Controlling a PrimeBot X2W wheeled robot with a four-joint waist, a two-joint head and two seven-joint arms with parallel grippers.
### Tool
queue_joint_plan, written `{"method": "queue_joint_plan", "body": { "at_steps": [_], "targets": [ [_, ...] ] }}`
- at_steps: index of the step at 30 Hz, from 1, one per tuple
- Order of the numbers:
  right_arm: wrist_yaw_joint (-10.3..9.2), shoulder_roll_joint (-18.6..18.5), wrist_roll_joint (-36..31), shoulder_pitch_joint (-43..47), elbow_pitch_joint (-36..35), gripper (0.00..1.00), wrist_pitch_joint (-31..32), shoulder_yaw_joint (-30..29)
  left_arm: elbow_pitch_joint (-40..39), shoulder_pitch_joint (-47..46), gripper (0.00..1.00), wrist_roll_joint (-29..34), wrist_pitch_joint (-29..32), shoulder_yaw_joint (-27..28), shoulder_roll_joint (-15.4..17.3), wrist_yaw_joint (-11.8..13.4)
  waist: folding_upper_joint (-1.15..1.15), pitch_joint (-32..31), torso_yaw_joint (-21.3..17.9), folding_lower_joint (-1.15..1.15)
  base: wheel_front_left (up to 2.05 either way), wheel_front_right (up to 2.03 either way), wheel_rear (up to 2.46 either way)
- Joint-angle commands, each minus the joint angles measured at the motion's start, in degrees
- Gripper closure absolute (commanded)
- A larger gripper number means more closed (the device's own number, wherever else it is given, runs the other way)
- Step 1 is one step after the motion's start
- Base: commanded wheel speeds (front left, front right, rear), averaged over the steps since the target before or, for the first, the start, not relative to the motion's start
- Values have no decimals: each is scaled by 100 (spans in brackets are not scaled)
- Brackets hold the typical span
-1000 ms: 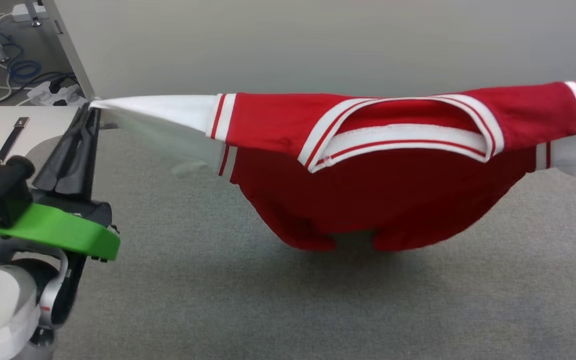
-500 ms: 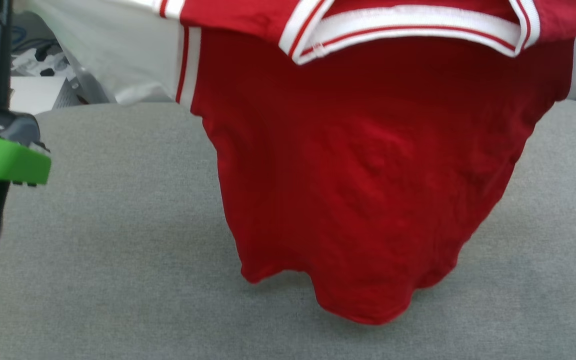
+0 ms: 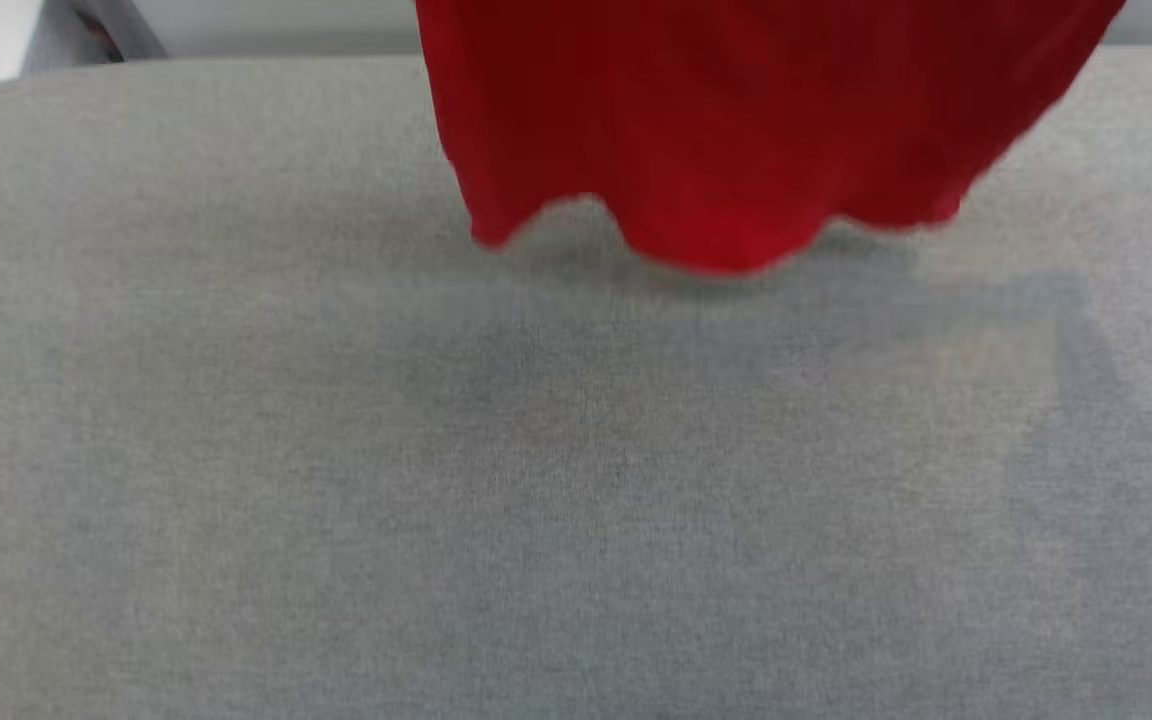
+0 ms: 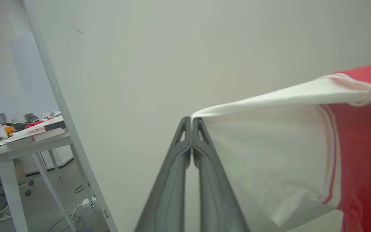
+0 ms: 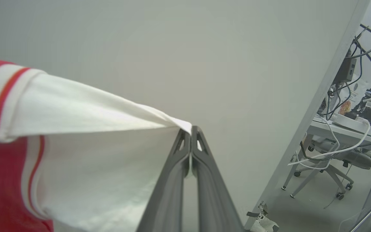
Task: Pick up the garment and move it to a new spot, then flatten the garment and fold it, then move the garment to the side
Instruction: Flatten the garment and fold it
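Left gripper (image 4: pixel 192 120): fingers pressed together with no gap, their tips pinching the outer end of the left sleeve (image 4: pixel 269 151).
Left sleeve: white, pulled taut away from the left gripper's tips. Its lower part hangs loose beside the fingers, and it ends at red-and-white striped trim.
Beside the left gripper: a pale wall (image 4: pixel 204 48) stands ahead of the tips. On the side away from the sleeve is a white table (image 4: pixel 27 141) with books and a bottle.
Garment (image 3: pixel 736 120): strung between the two grippers, its red body drooping below them. The wavy hem is blurred and hangs clear above the grey padded surface (image 3: pixel 576 480). A soft shadow lies under the hem.
Right sleeve (image 5: pixel 92 129): white with a red stripe, stretched taut to the right gripper's tips, its lower part sagging beside the fingers.
Right gripper (image 5: pixel 191 129): fingers closed tight, nipping the sleeve's end.
Beside the right gripper: on the side away from the sleeve, a desk (image 5: pixel 343 129) with cables and an office chair (image 5: pixel 333 167).
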Motion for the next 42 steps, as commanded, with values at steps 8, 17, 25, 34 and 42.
{"method": "queue_joint_plan", "body": {
  "at_steps": [8, 17, 25, 34, 42],
  "targets": [
    [-11, 190, -652, -2145, 1253, 100, -598, 826, 1586, -2367, 100, 128, -36, -418, -86, -294, 0, 1728, -69, -1, 0, 0, 0],
    [-11, 853, -1221, -4176, 3175, 100, -1469, 1079, 3397, -4423, 100, 519, -867, -838, -326, -385, 0, 2327, -130, -1, 0, 0, 0],
    [-11, 1235, -1551, -4756, 4394, 100, -2245, 1105, 4551, -4959, 100, 581, -1918, -1090, -568, -406, 0, 2480, -69, -1, 0, 0, 0],
    [-11, 1282, -1312, -4210, 5048, 100, -2690, 1562, 4996, -4159, 100, 48, -2431, -1736, -744, -412, 0, 2294, 50, -1, 0, 0, 0],
    [-11, 1271, -727, -2809, 5185, 100, -2858, 2105, 4903, -2513, 100, -488, -2586, -2164, -816, -412, 0, 1638, 52, -1, 0, 0, 0]
  ]
}}
